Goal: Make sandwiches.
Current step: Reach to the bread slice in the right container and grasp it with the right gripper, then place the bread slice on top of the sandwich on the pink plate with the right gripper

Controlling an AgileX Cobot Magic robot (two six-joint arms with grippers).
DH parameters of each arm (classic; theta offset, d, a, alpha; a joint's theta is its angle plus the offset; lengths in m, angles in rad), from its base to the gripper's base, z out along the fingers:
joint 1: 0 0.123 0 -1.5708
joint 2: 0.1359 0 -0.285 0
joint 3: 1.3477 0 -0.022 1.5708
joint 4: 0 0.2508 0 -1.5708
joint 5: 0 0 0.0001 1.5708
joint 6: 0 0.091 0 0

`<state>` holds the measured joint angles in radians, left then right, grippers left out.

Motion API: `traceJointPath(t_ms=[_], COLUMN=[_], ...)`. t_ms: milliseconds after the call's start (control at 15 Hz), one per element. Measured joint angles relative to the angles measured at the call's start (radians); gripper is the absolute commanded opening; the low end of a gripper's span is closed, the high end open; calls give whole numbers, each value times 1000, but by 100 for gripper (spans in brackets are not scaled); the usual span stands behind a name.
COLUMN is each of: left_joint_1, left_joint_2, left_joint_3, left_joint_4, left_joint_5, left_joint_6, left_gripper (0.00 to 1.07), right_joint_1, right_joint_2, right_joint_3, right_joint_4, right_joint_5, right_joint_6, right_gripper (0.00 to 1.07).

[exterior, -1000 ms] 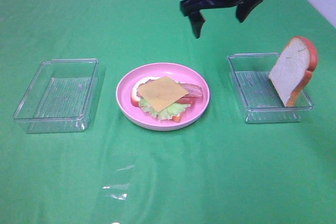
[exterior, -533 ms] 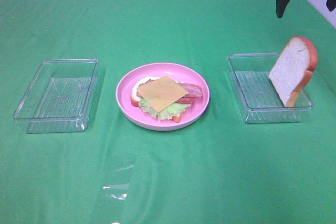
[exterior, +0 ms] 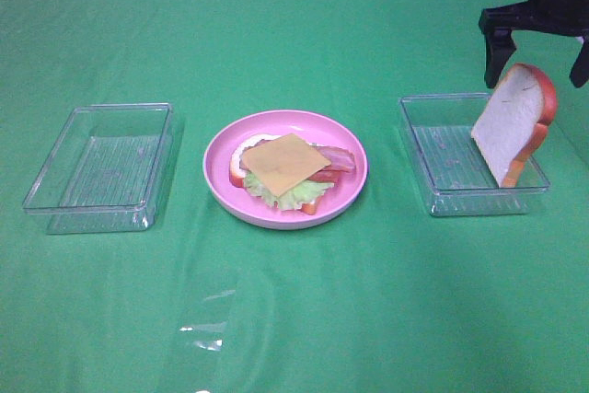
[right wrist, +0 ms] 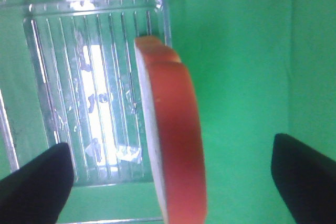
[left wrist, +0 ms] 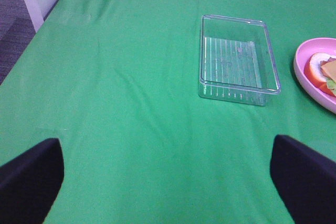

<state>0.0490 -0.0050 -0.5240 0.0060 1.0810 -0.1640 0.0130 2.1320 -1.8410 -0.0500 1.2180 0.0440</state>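
- The open-faced sandwich (exterior: 287,172) sits in the middle of the pink plate (exterior: 225,195): a white slice at the bottom, ruffled lettuce (exterior: 293,195) poking out at the near edge, bacon strips (exterior: 333,162) showing on the right, a square of yellow cheese (exterior: 284,163) on top.
- The second bread slice (exterior: 513,122) stands on edge in the right clear tray (exterior: 440,198), leaning against its right wall, orange crust uppermost.
- Right gripper (exterior: 538,54) hangs directly above that slice with jaws spread wide, one finger on each side of the crust, gripping nothing.
- From the right wrist view, the crust of the slice (right wrist: 176,129) runs between the two dark fingertips (right wrist: 37,179), clear of both.
- Left clear tray (exterior: 101,167) lies well to the left of the plate on the green cloth (exterior: 294,319).
- Left gripper (left wrist: 168,174) hovers over bare cloth, wide open and holding nothing, with that tray (left wrist: 237,60) ahead of it and the plate's edge (left wrist: 304,74) just beside the tray.
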Motion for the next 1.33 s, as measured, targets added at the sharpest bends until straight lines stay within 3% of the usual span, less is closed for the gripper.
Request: traceJointPath(t_ms=[133, 200, 333, 467, 533, 1000, 1067, 1333], left_joint_1=[0, 0, 0, 0, 0, 0, 0, 0], left_joint_2=[0, 0, 0, 0, 0, 0, 0, 0], left_joint_3=[0, 0, 0, 0, 0, 0, 0, 0], left_joint_4=[0, 0, 0, 0, 0, 0, 0, 0], left_joint_5=[0, 0, 0, 0, 0, 0, 0, 0], left_joint_6=[0, 0, 0, 0, 0, 0, 0, 0], left_gripper=[100, 100, 100, 100, 100, 100, 100, 100], right_joint_1=[0, 0, 0, 0, 0, 42, 75, 171], right_joint_2=[18, 29, 29, 29, 29, -40, -100, -140], right_joint_3=[38, 42, 42, 42, 42, 18, -31, -57], right_joint_4=[13, 28, 44, 50, 50, 67, 97, 206], right_joint_5=[1, 2, 1, 0, 0, 1, 1, 0], right_joint_6=[-9, -9, -9, -9, -9, -9, -9, -29], right_gripper=[91, 67, 31, 6, 0, 0, 0, 0])
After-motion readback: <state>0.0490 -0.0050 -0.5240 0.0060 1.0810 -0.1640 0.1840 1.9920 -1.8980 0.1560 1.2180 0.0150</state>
